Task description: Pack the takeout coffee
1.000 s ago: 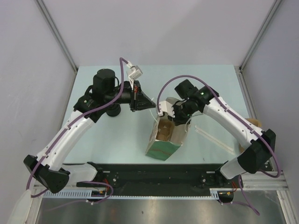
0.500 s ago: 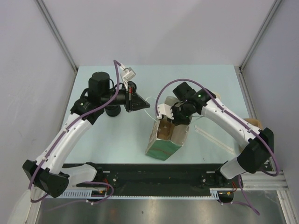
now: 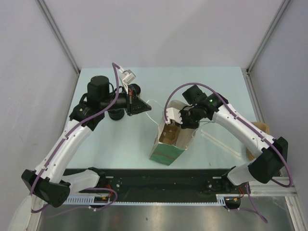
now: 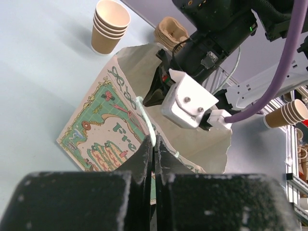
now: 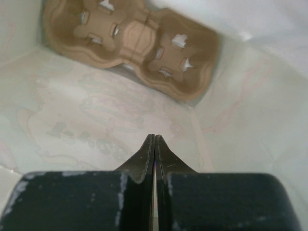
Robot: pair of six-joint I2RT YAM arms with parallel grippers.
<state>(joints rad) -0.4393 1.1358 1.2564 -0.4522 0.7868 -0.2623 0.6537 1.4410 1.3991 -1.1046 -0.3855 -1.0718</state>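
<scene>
Table | left gripper drew handle leftward | right gripper inside bag

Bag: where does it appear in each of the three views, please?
Top external: bag stands open at centre, between the arms.
Left wrist: its printed side at centre-left, handle in the left tool.
Right wrist: its inside wall fills the picture.
Landmark: the right arm's white camera at the bag's mouth, in the top and left wrist views.
</scene>
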